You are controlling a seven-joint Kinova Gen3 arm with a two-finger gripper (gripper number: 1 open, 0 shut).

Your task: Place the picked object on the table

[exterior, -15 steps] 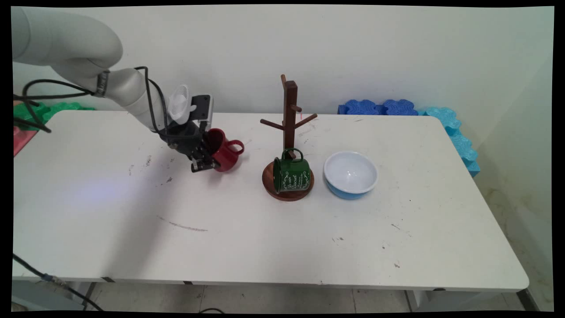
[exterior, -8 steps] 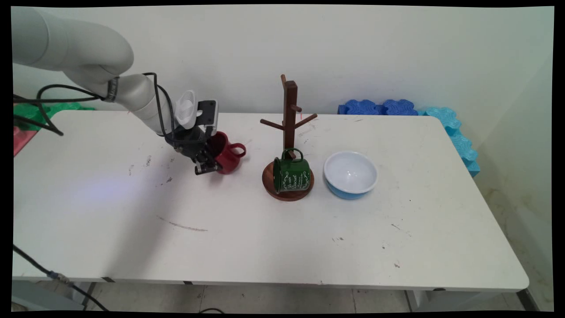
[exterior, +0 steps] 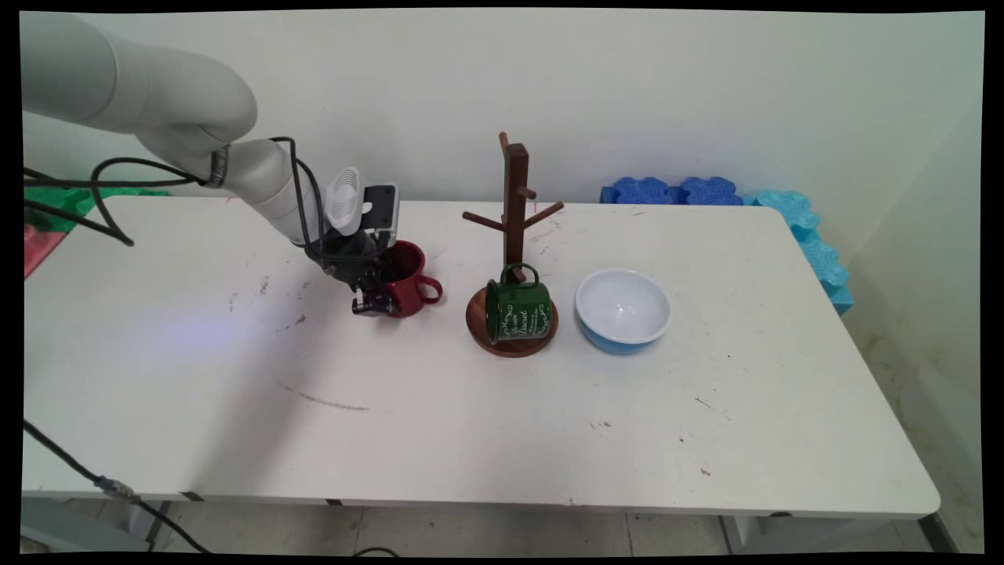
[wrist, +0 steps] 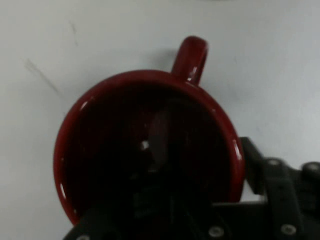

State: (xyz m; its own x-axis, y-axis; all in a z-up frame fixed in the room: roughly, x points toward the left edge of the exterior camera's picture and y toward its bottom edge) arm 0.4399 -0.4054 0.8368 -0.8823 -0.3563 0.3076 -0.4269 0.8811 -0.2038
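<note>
A red mug [exterior: 408,284] stands nearly upright on the white table [exterior: 471,424], its handle pointing right toward the mug tree. My gripper [exterior: 380,293] is shut on the mug's left rim, one finger inside and one outside. In the hand view the red mug [wrist: 150,145] fills the middle, seen from above, with its handle at the top. There my gripper [wrist: 235,197] pinches the rim at the lower right; the outer finger [wrist: 280,200] shows, and the inner one is lost in the dark interior.
A wooden mug tree [exterior: 514,212] stands right of the red mug. A green mug [exterior: 518,311] lies on its side on the tree's round base. A blue-and-white bowl [exterior: 623,308] sits further right. Blue foam pieces [exterior: 674,191] and green foam [exterior: 47,200] lie at the back edges.
My gripper carried the red mug to the right and turned it from tilted to nearly upright, lowering it to the table.
</note>
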